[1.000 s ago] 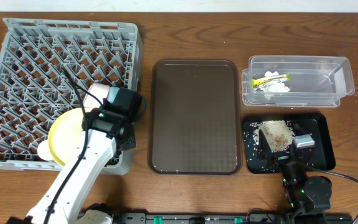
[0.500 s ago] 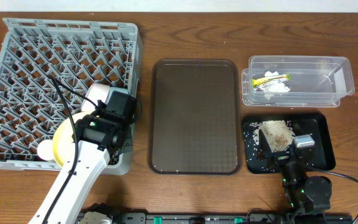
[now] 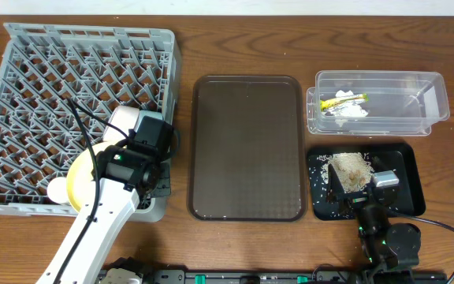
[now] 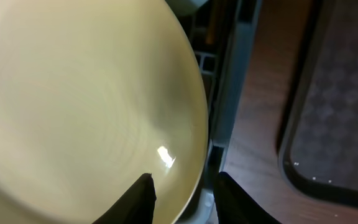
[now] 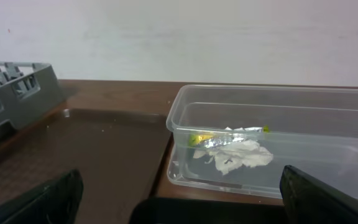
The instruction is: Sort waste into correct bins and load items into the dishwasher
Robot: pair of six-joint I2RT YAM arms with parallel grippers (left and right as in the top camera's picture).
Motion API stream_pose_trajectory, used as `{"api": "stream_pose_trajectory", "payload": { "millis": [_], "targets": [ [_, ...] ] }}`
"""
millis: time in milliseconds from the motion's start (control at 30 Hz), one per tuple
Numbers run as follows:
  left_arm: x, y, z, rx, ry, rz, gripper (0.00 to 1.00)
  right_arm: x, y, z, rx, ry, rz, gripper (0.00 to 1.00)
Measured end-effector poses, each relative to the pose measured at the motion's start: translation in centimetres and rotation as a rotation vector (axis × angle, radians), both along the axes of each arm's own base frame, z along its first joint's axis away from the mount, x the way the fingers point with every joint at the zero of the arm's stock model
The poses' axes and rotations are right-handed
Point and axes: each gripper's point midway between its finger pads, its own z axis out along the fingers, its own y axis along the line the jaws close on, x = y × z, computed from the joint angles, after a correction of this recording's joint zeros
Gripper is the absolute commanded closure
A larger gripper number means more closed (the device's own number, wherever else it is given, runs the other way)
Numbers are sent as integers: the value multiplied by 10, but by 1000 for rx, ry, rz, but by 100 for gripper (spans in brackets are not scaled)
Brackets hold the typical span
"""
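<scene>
The yellow plate (image 3: 77,183) stands tilted in the front right corner of the grey dish rack (image 3: 53,71). My left gripper (image 3: 136,162) is right over it. In the left wrist view the plate (image 4: 73,106) fills the left side, and my left gripper (image 4: 182,190) is open with its fingers on either side of the plate's rim. A white bowl (image 3: 121,118) sits in the rack just behind. The wrapper (image 3: 345,99) and tissue (image 3: 353,112) lie in the clear tub (image 3: 440,102). Food scraps (image 3: 351,170) lie on the black tray (image 3: 410,167). My right gripper (image 3: 359,193) is open and empty. The chopsticks are not in view.
The brown serving tray (image 3: 247,150) lies between the rack and the bins. A pale round rim (image 3: 56,189) shows under the plate's left edge. The right wrist view shows the tub (image 5: 179,124), the brown tray (image 5: 92,149) and the rack corner (image 5: 11,87).
My left arm has shifted slightly down and left over the plate since a second ago, then held still. The right arm has not moved.
</scene>
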Motion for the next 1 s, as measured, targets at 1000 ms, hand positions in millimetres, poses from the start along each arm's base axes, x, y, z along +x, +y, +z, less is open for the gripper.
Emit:
{"api": "stream_pose_trajectory", "payload": {
  "millis": [1000],
  "targets": [
    [12,5,-21,102,121,-29,92,0,0,0,0,0,0,1]
  ]
}}
